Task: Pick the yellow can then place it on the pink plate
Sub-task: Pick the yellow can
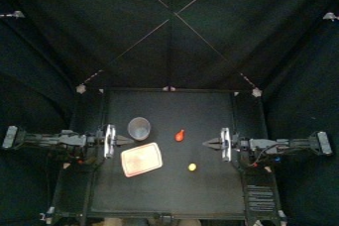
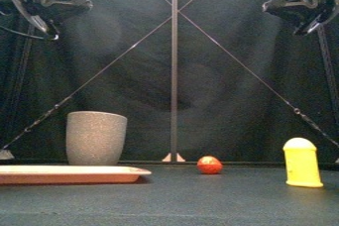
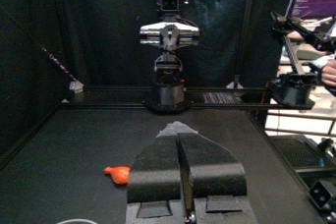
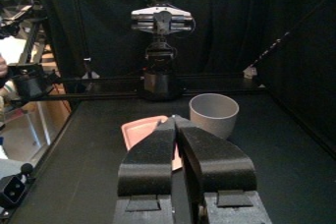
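Note:
The yellow can (image 1: pixel 192 167) (image 2: pixel 303 162) stands upright at the table's front middle, right of the pink plate (image 1: pixel 141 159) (image 2: pixel 73 173), with a gap between them. In the right wrist view the plate (image 4: pixel 141 130) lies partly hidden behind the jaws. My left gripper (image 1: pixel 109 143) (image 3: pixel 179 132) hovers shut at the table's left side, holding nothing. My right gripper (image 1: pixel 223 144) (image 4: pixel 178 122) hovers shut at the right side, also holding nothing. Both hang high above the table, well away from the can. Neither wrist view shows the can.
A tall grey speckled cup (image 1: pixel 139 127) (image 2: pixel 95 137) (image 4: pixel 214 115) stands behind the plate. A small red toy (image 1: pixel 180 131) (image 2: pixel 209 165) (image 3: pixel 121 174) lies mid-table, behind the can.

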Action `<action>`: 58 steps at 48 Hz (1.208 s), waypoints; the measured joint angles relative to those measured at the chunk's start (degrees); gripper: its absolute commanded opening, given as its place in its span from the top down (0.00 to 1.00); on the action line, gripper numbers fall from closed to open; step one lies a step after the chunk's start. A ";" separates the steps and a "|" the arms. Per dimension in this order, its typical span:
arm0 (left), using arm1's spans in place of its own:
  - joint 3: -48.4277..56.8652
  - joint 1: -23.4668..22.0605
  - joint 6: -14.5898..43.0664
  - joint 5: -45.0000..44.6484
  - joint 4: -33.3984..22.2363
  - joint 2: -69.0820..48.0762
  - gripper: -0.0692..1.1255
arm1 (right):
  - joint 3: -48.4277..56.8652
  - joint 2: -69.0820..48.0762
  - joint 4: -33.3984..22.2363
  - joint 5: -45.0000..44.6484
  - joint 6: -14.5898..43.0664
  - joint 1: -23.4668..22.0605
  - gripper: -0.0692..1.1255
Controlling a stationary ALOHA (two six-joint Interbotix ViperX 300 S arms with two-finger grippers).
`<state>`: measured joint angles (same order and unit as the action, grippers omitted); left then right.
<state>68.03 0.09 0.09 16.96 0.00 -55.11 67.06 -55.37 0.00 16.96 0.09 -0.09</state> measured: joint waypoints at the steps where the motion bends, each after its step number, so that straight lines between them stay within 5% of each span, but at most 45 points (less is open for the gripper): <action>1: 0.00 0.00 -0.09 -0.26 0.26 0.00 0.91 | 0.09 0.18 0.09 0.00 0.00 0.18 0.94; 26: 2.02 0.09 0.09 -5.27 3.25 0.79 0.93 | 1.93 21.27 7.91 -0.44 4.92 3.60 0.88; 33: 2.02 0.18 0.09 -5.10 3.25 0.79 0.93 | -0.26 25.75 10.55 -0.44 5.10 4.66 0.70; 49: 2.11 1.49 0.09 -3.78 3.25 0.79 0.93 | -2.72 27.07 14.77 0.35 5.36 5.27 0.12; 58: 2.20 2.20 0.00 -3.78 3.25 0.79 0.93 | -2.99 28.74 16.44 -0.09 4.66 5.19 0.08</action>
<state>70.22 2.29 0.09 13.18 3.25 -54.32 64.07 -26.63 16.44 16.88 4.75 5.10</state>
